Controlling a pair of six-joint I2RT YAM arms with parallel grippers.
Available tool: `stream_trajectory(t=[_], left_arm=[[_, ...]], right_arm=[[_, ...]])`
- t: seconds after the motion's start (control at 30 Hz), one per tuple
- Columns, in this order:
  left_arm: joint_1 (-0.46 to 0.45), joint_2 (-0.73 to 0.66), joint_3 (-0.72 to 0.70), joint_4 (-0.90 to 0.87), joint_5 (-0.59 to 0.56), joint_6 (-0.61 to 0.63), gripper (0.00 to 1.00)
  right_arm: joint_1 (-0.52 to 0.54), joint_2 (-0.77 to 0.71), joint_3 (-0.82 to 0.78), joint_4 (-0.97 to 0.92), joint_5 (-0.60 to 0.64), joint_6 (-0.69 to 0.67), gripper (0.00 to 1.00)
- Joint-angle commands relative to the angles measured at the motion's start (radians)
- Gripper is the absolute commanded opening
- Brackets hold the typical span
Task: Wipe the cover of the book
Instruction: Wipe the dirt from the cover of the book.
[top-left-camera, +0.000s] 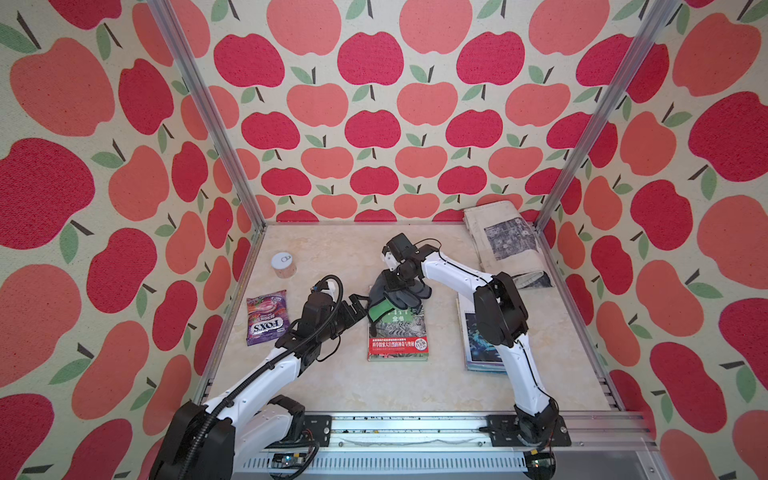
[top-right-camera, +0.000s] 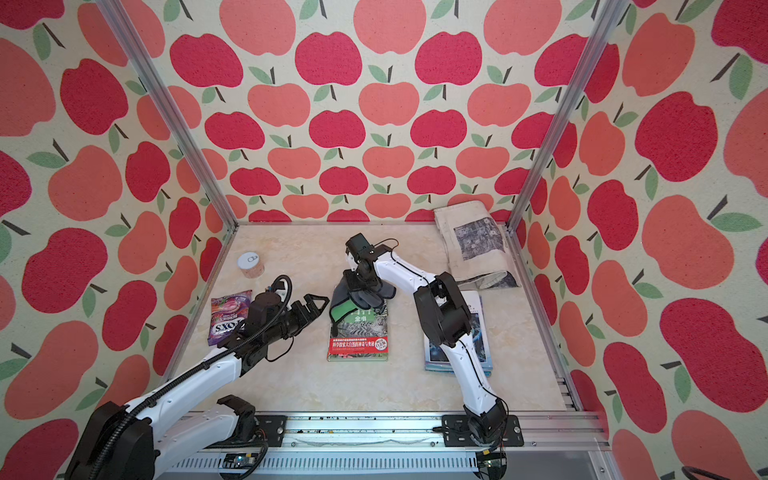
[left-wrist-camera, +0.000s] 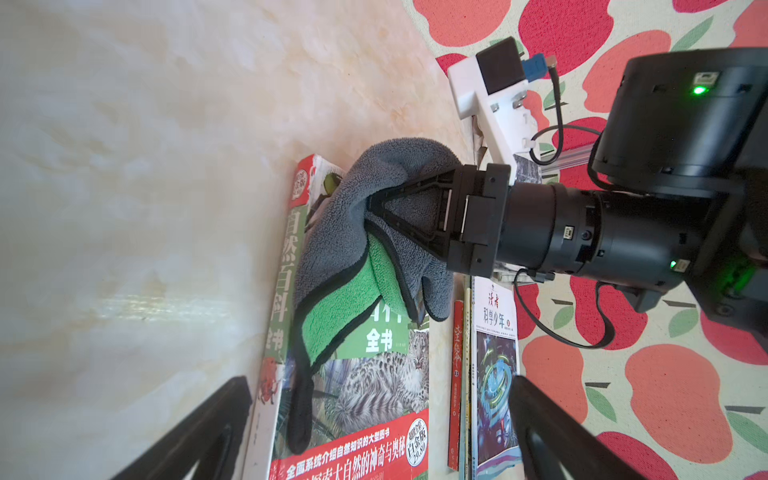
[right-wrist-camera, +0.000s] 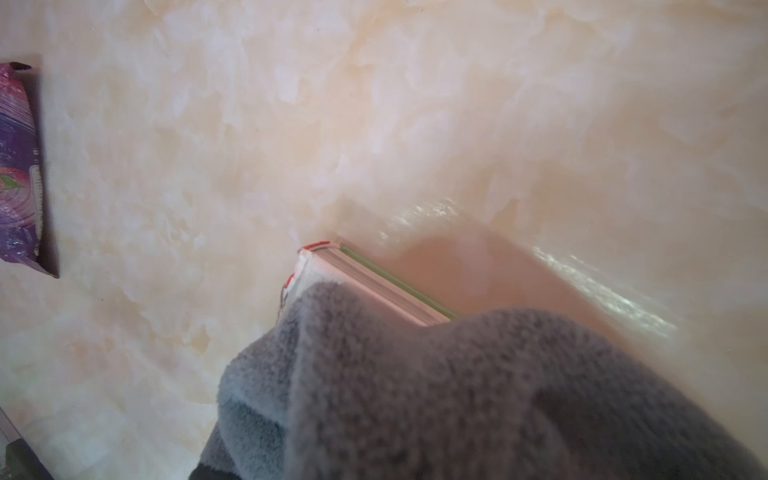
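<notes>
Two arms are over the table (top-left-camera: 332, 386), and I see the book (top-left-camera: 397, 334) lying flat at its middle, cover up, red band toward the near edge. My right gripper (left-wrist-camera: 371, 204) is pinched tight on a bunched grey cloth (top-left-camera: 392, 296) with a green underside. The cloth drapes over the far end of the cover and hides the top of the title. My left gripper (top-left-camera: 358, 305) has its jaws spread wide with nothing between them. It sits just beside the book's left edge, close to the green fold; I cannot tell whether it touches. A stack of magazines (top-left-camera: 482, 345) lies to the right of the book, partly under the right arm. A candy bag (top-left-camera: 267, 318) and a small jar (top-left-camera: 284, 264) lie left, and a folded newspaper (top-left-camera: 505, 245) fills the far right corner.
</notes>
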Motion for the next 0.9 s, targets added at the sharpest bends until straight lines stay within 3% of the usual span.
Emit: stream_trajectory(t=[0.0, 0.1, 0.33, 0.5, 0.67, 0.87], left_arm=[[0.018, -0.019, -0.005, -0.035, -0.005, -0.007, 0.99], [0.035, -0.011, 0.001, -0.026, 0.010, -0.006, 0.99], [0.043, 0.023, 0.013, 0.001, 0.029, 0.003, 0.99], [0.046, 0.061, 0.020, 0.035, 0.039, 0.003, 0.99], [0.045, 0.097, 0.027, 0.065, 0.046, -0.001, 0.99], [0.041, 0.034, 0.030, 0.003, 0.034, -0.001, 0.99]], right_arm=[[0.058, 0.035, 0.027, -0.055, -0.040, 0.015, 0.05], [0.099, 0.013, -0.026, -0.052, -0.045, 0.027, 0.04], [0.129, -0.312, -0.555, 0.197, -0.067, 0.130, 0.04], [0.115, -0.481, -0.760, 0.223, -0.015, 0.136, 0.05], [0.001, -0.452, -0.735, 0.219, 0.004, 0.101, 0.05], [-0.102, -0.278, -0.467, 0.153, 0.038, 0.058, 0.05]])
